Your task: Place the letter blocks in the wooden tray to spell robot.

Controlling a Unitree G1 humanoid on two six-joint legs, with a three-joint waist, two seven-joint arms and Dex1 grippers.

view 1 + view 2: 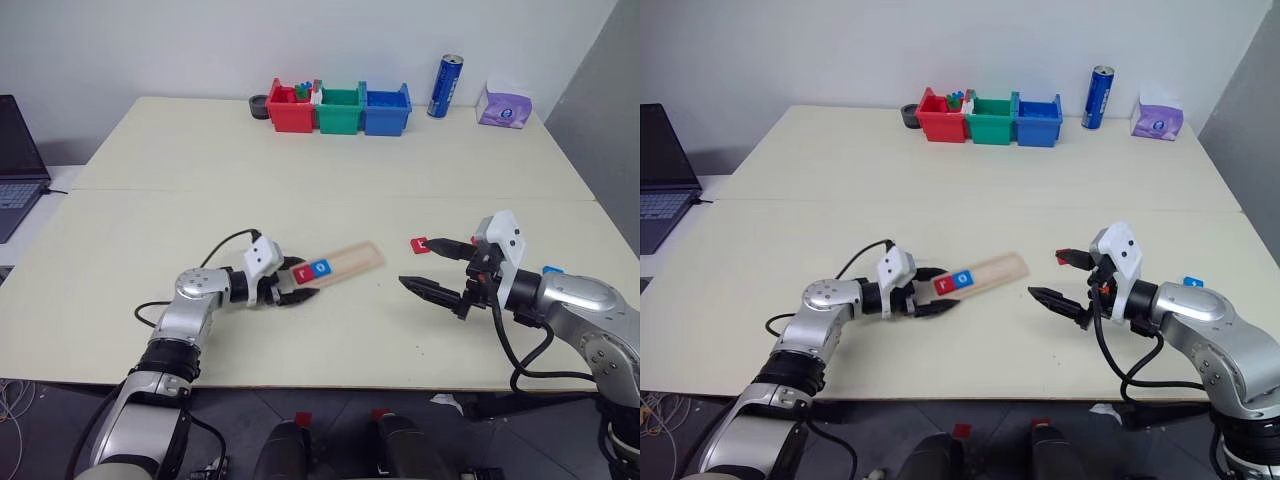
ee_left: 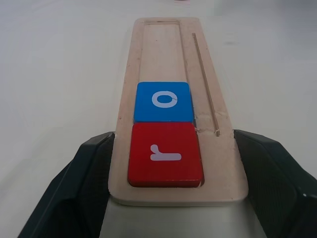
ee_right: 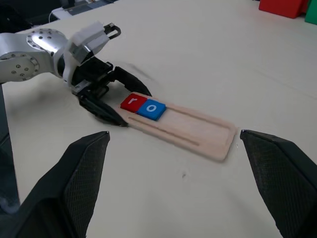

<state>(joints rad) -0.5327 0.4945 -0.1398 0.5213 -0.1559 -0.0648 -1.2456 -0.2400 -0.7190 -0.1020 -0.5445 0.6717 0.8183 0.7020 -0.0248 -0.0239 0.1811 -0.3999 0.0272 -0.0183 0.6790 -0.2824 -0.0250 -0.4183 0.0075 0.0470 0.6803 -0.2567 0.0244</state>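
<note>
- Wooden tray lies near-centre on the cream desk; left claw straddles its near-left end, fingers clamping it.
- Left wrist view reads red "r" block and blue "o" block seated in the groove.
- Right claw released, holding nothing; red block by its far finger, blue block partly hidden behind the arm.
- Far edge: bins, can.

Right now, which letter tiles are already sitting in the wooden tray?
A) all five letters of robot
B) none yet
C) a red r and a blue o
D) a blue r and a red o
C: the wooden tray holds a red r tile at the end between the left gripper's fingers, with a blue o tile touching it; the groove beyond them is bare.
</note>
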